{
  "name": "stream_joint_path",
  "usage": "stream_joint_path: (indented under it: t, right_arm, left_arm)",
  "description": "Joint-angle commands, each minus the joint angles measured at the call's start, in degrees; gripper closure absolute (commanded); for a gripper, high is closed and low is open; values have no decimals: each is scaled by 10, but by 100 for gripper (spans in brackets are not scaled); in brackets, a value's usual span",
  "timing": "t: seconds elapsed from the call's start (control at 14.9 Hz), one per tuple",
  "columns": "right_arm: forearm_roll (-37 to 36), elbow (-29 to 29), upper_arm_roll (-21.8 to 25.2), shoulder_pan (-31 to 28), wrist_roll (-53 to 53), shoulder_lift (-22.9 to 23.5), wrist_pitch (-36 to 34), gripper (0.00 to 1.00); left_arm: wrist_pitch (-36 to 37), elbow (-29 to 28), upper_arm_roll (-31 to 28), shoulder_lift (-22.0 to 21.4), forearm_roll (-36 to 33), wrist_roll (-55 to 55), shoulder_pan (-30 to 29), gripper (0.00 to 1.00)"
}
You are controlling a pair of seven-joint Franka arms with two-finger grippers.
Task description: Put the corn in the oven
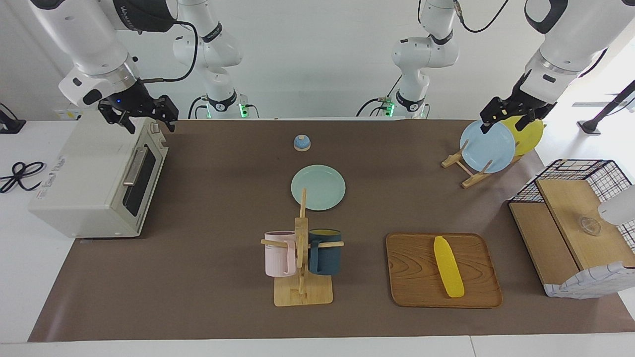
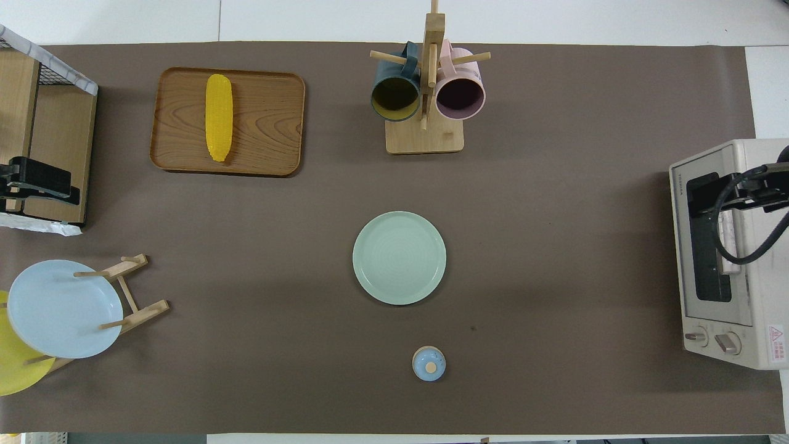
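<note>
The corn (image 1: 449, 267) (image 2: 219, 117), a bright yellow cob, lies lengthwise on a wooden tray (image 1: 412, 277) (image 2: 265, 123) toward the left arm's end of the table, far from the robots. The off-white oven (image 1: 89, 183) (image 2: 758, 308) stands at the right arm's end with its glass door closed. My right gripper (image 1: 149, 125) (image 2: 727, 194) hangs open over the oven's top, holding nothing. Near the plate rack, my left gripper (image 1: 506, 123) (image 2: 37, 185) is up in the air, also open and empty.
A pale green plate (image 1: 317, 187) sits mid-table. A wooden mug tree (image 1: 301, 248) holds a pink and a dark blue mug beside the tray. A small blue dome (image 1: 301, 143) lies nearer the robots. A rack with blue and yellow plates (image 1: 488, 146) and a wire-sided shelf (image 1: 570, 223) stand at the left arm's end.
</note>
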State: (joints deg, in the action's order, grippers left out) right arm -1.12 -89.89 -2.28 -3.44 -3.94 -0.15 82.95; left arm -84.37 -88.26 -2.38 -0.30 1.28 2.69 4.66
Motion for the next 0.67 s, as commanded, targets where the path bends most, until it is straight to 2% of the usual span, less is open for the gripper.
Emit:
stream_joint_path:
  t: [0.0, 0.4, 0.47, 0.54, 0.6]
  right_arm:
    - [3, -14, -3, -6, 8, -11, 10, 0]
    - [5, -29, -3, -28, -8, -14, 16, 0]
    - [6, -42, -3, -31, -19, -21, 32, 12]
    - [5, -61, -2, -31, -27, -28, 55, 49]
    - [5, -81, -2, -32, -28, -37, 64, 75]
  left_arm:
    - [7, 6, 4, 2, -13, -4, -2, 0]
    - [7, 5, 5, 1, -13, -4, -2, 0]
    - [4, 4, 5, 1, -13, -4, -1, 0]
    - [-15, -1, 5, 1, -12, -6, -1, 0]
    - [-35, -11, 5, -2, -9, -5, -1, 0]
